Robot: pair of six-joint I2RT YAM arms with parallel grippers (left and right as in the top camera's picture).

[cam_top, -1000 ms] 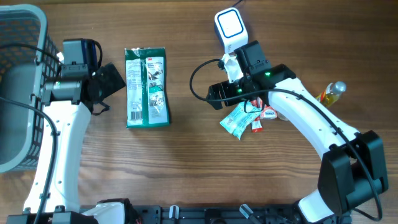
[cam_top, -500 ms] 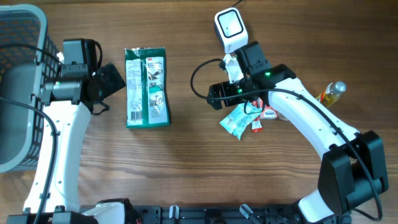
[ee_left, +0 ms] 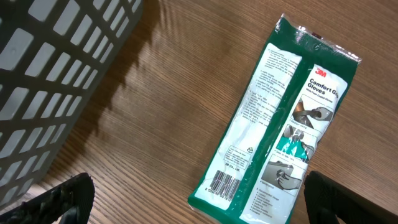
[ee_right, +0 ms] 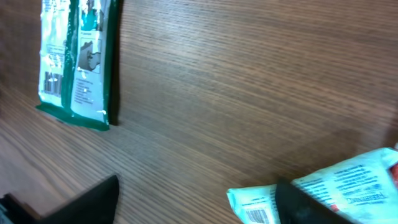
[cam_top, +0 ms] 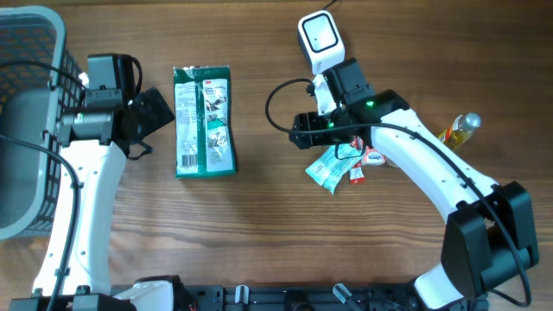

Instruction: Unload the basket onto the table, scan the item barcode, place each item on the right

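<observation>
Left tool (ee_left: 202,196) wide, empty, just left of flat green plastic glove pack (cam_top: 204,121), barcode up on wooden tabletop (cam_top: 259,225). Right tool (ee_right: 196,202), right of pack, jaws apart, empty. Closing would meet only air, well above pale teal sachet (ee_right: 348,180). White handheld scanner (cam_top: 318,36) further right of pack, unheld.

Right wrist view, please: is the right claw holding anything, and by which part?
Nothing is held. The right claw stands open over the wooden table, with a corner of the pale teal plastic packet well below one finger, not pinched.
</observation>
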